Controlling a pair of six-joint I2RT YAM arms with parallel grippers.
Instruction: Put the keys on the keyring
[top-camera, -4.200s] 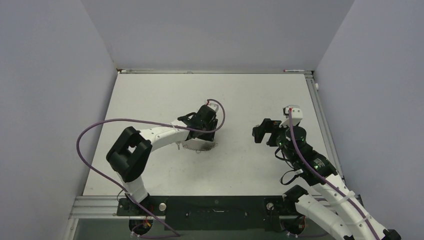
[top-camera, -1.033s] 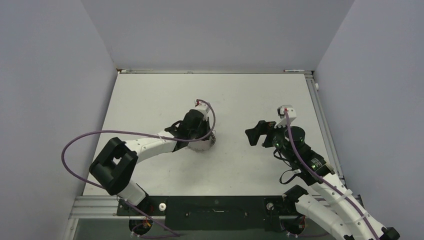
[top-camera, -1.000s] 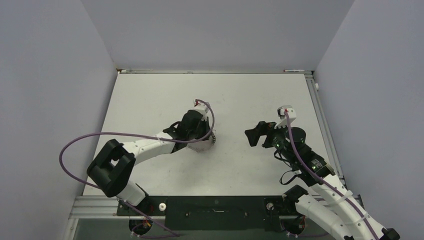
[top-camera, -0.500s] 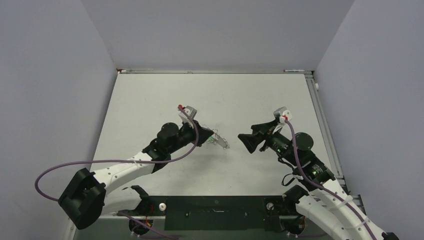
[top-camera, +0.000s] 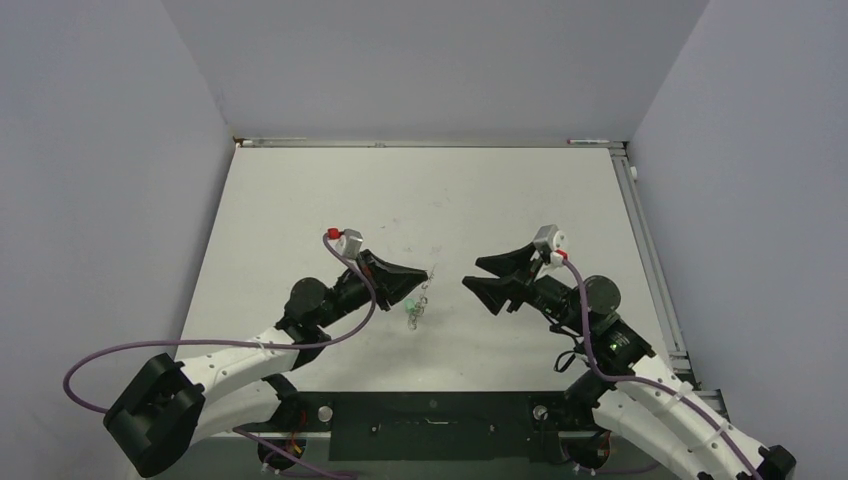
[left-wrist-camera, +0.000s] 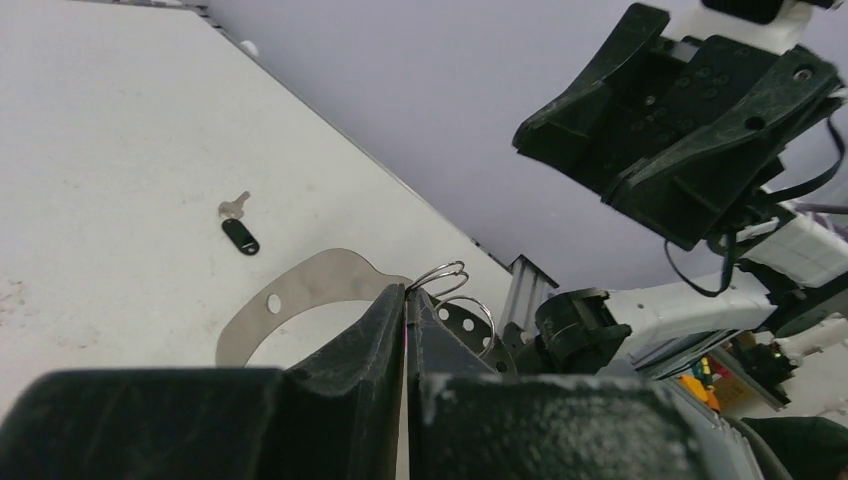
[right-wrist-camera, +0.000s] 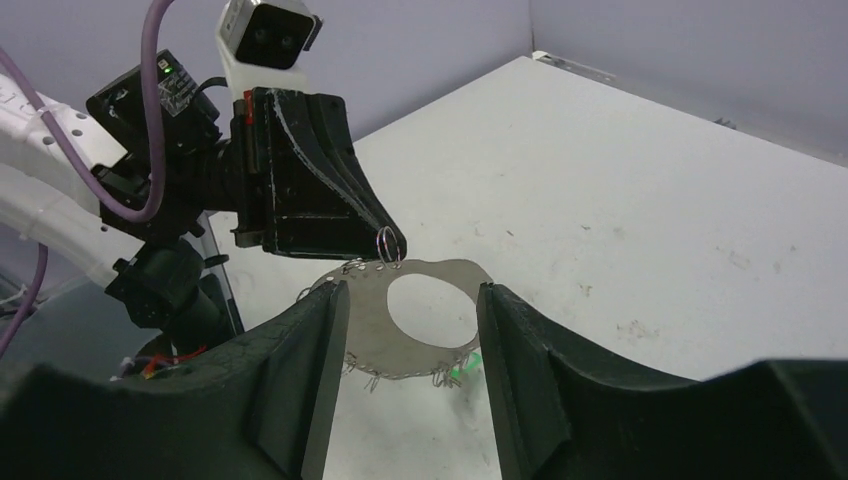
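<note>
We counted two arms: the left arm (top-camera: 240, 350) and the right arm (top-camera: 640, 385). Each ended in one gripper, so two: left gripper (top-camera: 425, 272) and right gripper (top-camera: 472, 274). Two fingers apiece, four in all.

Two purple cables (top-camera: 150, 347), one per arm.

One keyring (right-wrist-camera: 385, 345). On it we noted one green tag (right-wrist-camera: 462, 370) and at least two small wire loops (left-wrist-camera: 445, 275). The other silver pieces along its rim were too small for us to count.

We logged one key (left-wrist-camera: 240, 237), black-headed, on the one table (top-camera: 300, 200).
</note>
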